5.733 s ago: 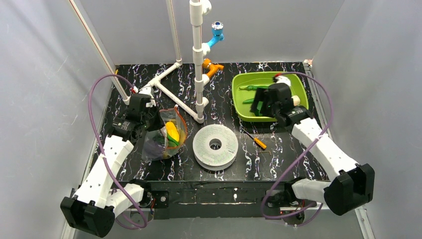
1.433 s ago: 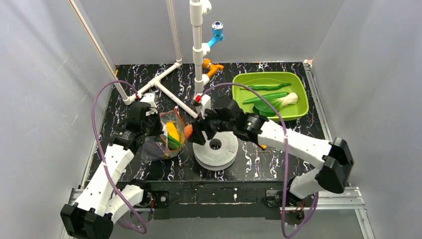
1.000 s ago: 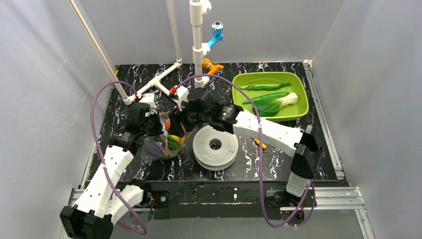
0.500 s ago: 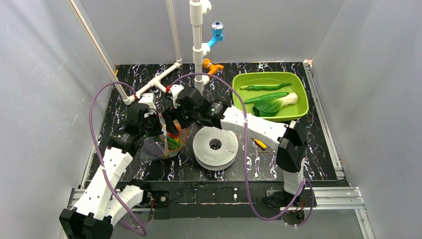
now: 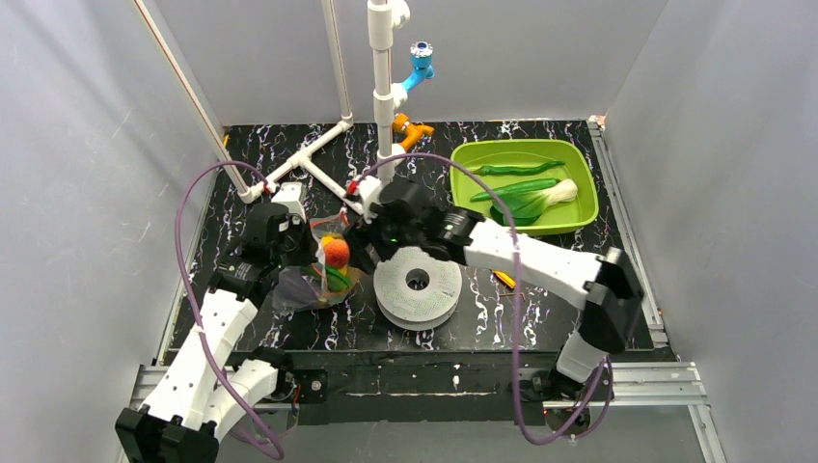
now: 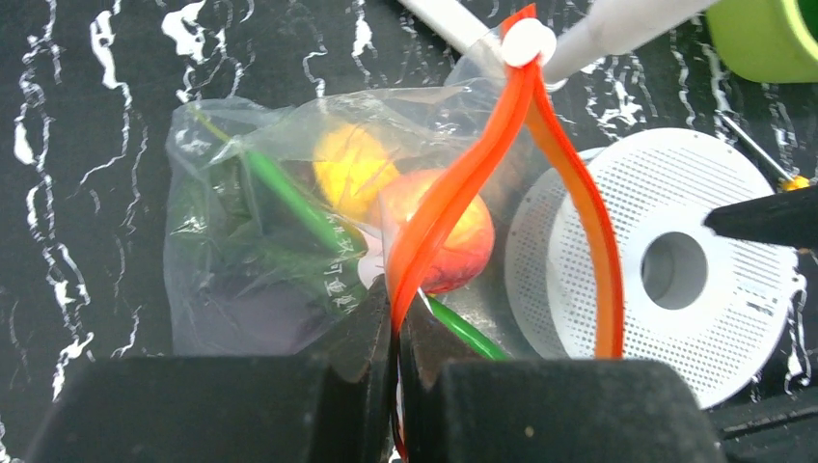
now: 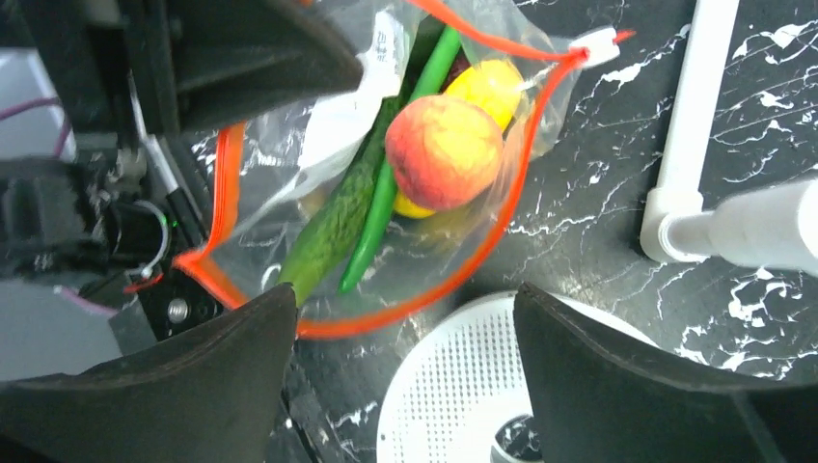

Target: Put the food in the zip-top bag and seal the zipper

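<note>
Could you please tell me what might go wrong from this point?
The round fruit sits high in the bag, near its mouth, so it may roll out or block sealing. The left gripper pinches only one stretch of the zipper; the floppy mouth could sag shut before the bok choy and peppers go in.

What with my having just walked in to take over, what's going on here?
The robot is bagging toy food. The left end effector is shut on the zipper, holding the zip-top bag's mouth open. The right end effector hangs open over that mouth, holding nothing. An orange-red toy fruit lies on top of the other pieces inside. Bok choy and two green peppers lie in the lime-green tray, and the zipper is not sealed.
</note>
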